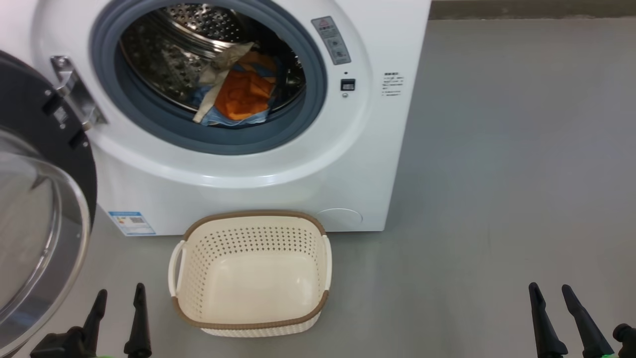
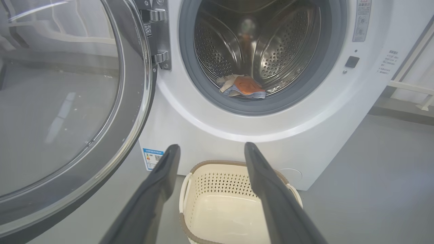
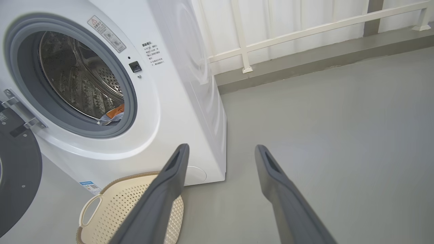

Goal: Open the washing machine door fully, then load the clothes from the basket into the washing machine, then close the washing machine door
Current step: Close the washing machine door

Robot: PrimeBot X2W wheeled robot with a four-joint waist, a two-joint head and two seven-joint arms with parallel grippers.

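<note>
The clothes (image 1: 238,92) lie in the washing machine (image 1: 298,169) drum (image 1: 164,54), the basket (image 1: 251,216) just before it. The washing machine door (image 1: 30,223) stands wide open at left, near the left gripper (image 1: 121,298). Left and right gripper (image 1: 551,293) are both spread, holding nothing. The door looks rigid, weighty, its glass slick: push the black rim, far from the hinge (image 1: 74,94).

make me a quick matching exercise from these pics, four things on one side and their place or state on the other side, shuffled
Things
1. basket
2. clothes
3. door
4. left gripper

Places or states
A. lying inside the drum
B. swung wide open
C. standing empty on the floor
D. fingers apart, holding nothing

Pairs: 1-C, 2-A, 3-B, 4-D
</note>
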